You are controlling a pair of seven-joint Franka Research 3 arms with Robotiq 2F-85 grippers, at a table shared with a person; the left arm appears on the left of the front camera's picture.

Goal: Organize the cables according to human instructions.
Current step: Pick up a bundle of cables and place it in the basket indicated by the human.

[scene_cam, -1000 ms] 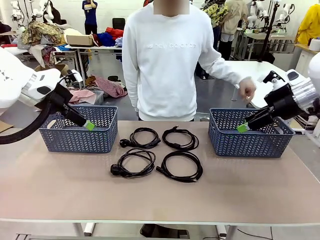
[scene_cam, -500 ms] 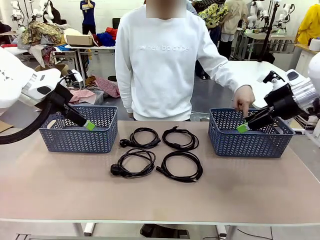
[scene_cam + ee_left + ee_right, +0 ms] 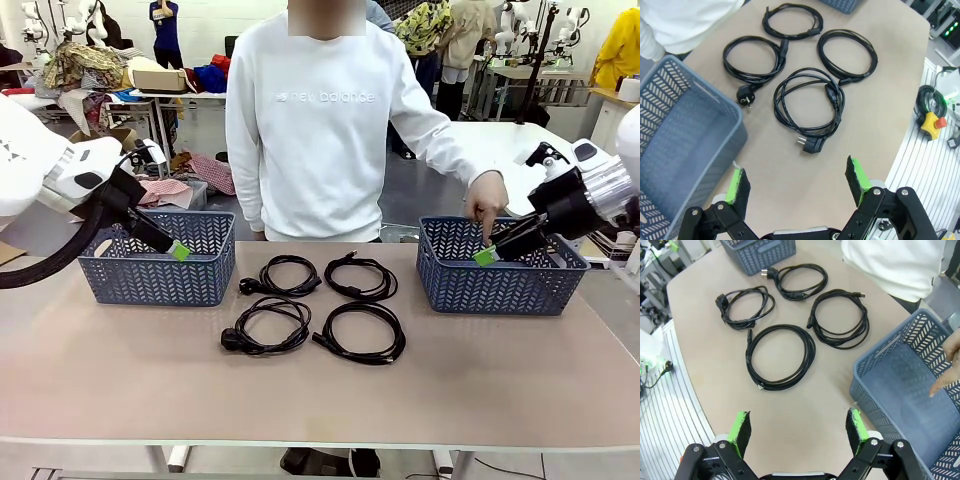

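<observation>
Above the inner end of a blue-grey plastic lattice basket, the left basket [image 3: 150, 282], the left jaws stand wide apart and hold nothing. The left arm's green pads [image 3: 737, 184] frame bare counter [image 3: 320, 410], with the basket's corner just beside one pad. Over the inner end of the matching right basket [image 3: 495, 288], the right jaws are equally wide apart and empty. The right arm's green pads [image 3: 740, 427] also frame bare counter, and that basket's corner lies just beside one of them.

A person's hand [image 3: 488, 193] reaches down into the right basket with one finger pointing at its floor, close to the right jaws. Whether they touch cannot be told.

Between the two baskets lie the four thin black cords [image 3: 834, 100], each a loose round coil flat on the counter. They sit in two rows of two, close together but apart. A round plug [image 3: 745, 94] on the far left coil lies just beside the left basket's corner. Only a narrow bare strip separates the coils from either basket.

From the near row of coils to the counter's near edge runs a broad bare band, open across the full width. The wrist views show the counter's rounded corners.
</observation>
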